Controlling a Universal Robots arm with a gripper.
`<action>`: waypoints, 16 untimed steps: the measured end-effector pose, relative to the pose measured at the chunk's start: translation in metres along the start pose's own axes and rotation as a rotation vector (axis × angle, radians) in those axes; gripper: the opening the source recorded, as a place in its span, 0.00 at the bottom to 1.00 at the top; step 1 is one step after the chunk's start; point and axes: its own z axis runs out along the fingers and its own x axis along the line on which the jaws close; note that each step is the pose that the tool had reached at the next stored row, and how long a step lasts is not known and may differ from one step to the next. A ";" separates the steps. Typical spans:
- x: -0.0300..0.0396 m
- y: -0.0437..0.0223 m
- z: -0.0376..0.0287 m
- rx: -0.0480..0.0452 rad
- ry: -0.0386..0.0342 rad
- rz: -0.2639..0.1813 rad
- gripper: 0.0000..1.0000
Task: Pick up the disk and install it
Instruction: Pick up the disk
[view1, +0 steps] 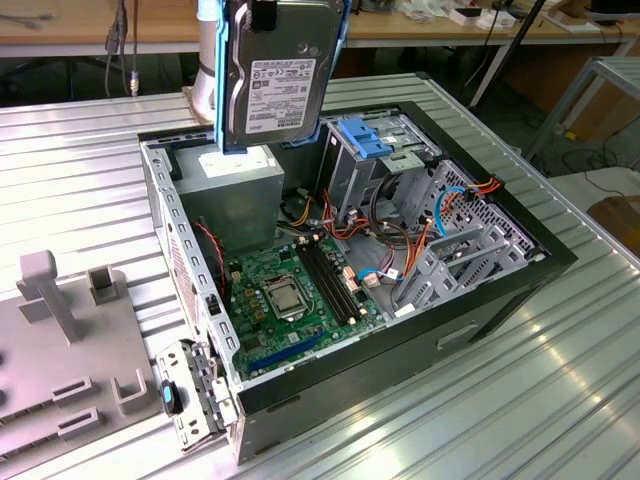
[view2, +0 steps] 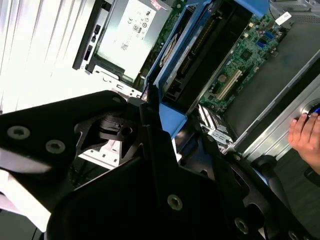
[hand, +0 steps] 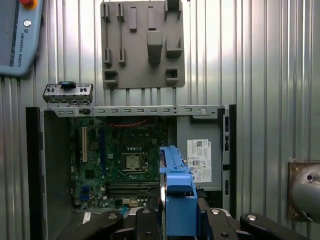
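Note:
The disk (view1: 280, 80), a silver-grey drive with a white label and blue side rails, hangs upright above the back of the open computer case (view1: 520, 290). My gripper (view1: 263, 12) is shut on its top end. In the first wrist view the disk's blue rail (hand: 177, 192) stands edge-on between my black fingers (hand: 145, 222), above the motherboard (hand: 115, 160) and beside the power-supply box (hand: 200, 160). In the second wrist view the disk (view2: 200, 55) points down into the case past my gripper body. The drive cage with a blue latch (view1: 375, 140) sits just to the exterior view's right of the disk.
A grey fixture plate (view1: 60, 350) with pegs lies on the ribbed metal table at the exterior view's left. Orange and blue cables (view1: 400, 260) cross the case interior. A person's hand (view2: 302, 135) rests near the case's edge. A teach pendant (hand: 17, 35) lies on the table.

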 end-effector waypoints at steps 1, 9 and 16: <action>0.0017 -0.0007 0.0001 0.0001 -0.0001 0.000 0.37; 0.0109 -0.0090 0.0002 0.0001 -0.0001 0.000 0.37; 0.0137 -0.0147 0.0003 0.0000 0.0000 0.000 0.37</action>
